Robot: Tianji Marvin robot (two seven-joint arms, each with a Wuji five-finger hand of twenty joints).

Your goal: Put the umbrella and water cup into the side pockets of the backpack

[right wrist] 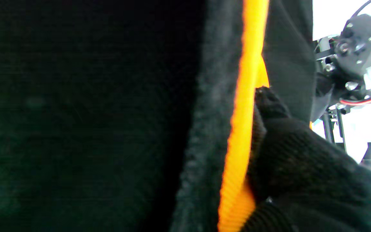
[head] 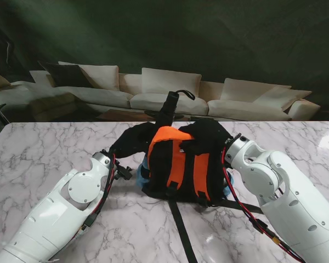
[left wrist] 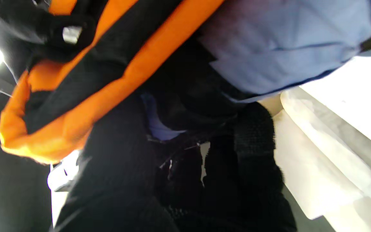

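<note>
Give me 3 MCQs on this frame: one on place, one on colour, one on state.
1. Where does the backpack sit in the stand view?
A. between the two arms
B. at the table's far left corner
C. on the sofa

2. What colour are the backpack's bright panels?
A. green
B. orange
C. yellow

3. How does the black umbrella stand?
A. flat on the table to the left
C. held high in the right hand
B. sticking up from behind the backpack's top

Key: 1 A, the left arm and the right arm flank it. 2 B, orange shows in all three views. 3 B, its handle and strap rise above the backpack against the sofa.
</note>
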